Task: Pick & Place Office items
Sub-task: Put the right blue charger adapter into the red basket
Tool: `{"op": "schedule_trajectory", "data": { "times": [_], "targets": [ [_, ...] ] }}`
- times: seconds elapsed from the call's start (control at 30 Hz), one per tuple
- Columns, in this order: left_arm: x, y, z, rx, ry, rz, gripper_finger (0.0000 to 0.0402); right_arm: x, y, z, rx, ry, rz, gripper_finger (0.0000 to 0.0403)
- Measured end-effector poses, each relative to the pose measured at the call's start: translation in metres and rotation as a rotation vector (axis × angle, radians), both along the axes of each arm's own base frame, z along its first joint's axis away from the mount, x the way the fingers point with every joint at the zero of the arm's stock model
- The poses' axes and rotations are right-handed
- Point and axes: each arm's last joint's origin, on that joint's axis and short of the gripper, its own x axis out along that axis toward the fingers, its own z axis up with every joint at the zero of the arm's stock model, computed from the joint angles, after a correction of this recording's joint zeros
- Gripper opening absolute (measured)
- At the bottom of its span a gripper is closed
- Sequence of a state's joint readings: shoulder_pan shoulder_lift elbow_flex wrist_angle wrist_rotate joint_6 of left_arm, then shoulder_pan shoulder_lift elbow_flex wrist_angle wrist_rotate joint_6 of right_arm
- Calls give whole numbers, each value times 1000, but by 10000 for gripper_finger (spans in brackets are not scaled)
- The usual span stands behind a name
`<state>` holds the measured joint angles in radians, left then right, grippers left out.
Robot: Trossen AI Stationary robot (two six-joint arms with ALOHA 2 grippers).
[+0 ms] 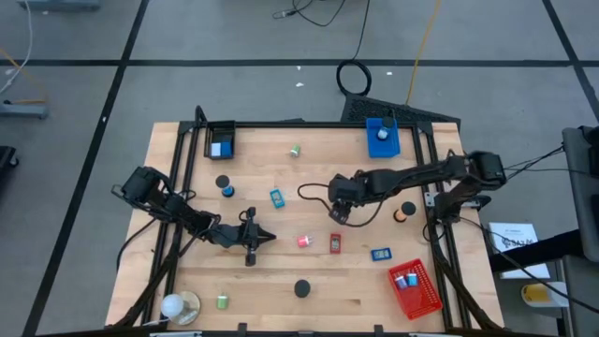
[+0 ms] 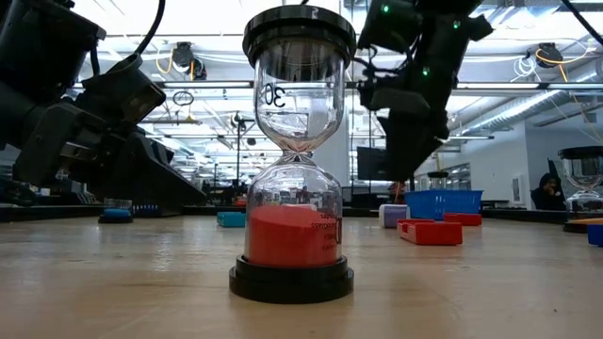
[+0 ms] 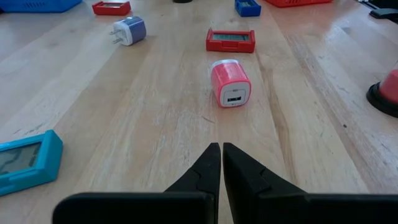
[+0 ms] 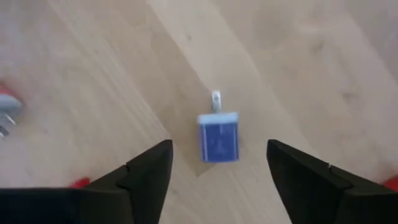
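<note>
Approach step: right gripper (image 4: pixel 217 165), fingers apart, hovers above the blue charger (image 4: pixel 218 137) lying mid-table, not yet touching it; next move, by judgement, a straight descent and closure; left gripper (image 3: pixel 221 165), fingers together, waits near the pink charger (image 3: pixel 230 83).

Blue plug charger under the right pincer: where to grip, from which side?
From straight above. The blue charger lies flat, prongs out one end, between the open right pincer fingers. Close on its two long flat sides, mid-body, clear of the prongs.
</note>
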<state>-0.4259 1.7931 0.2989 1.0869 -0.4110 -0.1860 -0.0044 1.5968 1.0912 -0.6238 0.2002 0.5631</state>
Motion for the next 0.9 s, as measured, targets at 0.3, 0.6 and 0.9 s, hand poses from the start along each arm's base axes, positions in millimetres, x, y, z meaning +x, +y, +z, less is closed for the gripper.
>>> {"op": "schedule_trajectory", "data": {
  "times": [0.3, 0.6, 0.9],
  "targets": [
    [0, 0, 0, -1, 0, 0, 26, 9, -3, -22, -23, 63, 40, 261],
    [-1, 0, -1, 3, 12, 1, 26, 21, -10, -55, -28, 122, 52, 231],
    [-1, 0, -2, -50, 22, 7, 26, 17, -6, -40, -17, 83, 26, 124]
  ]
}}
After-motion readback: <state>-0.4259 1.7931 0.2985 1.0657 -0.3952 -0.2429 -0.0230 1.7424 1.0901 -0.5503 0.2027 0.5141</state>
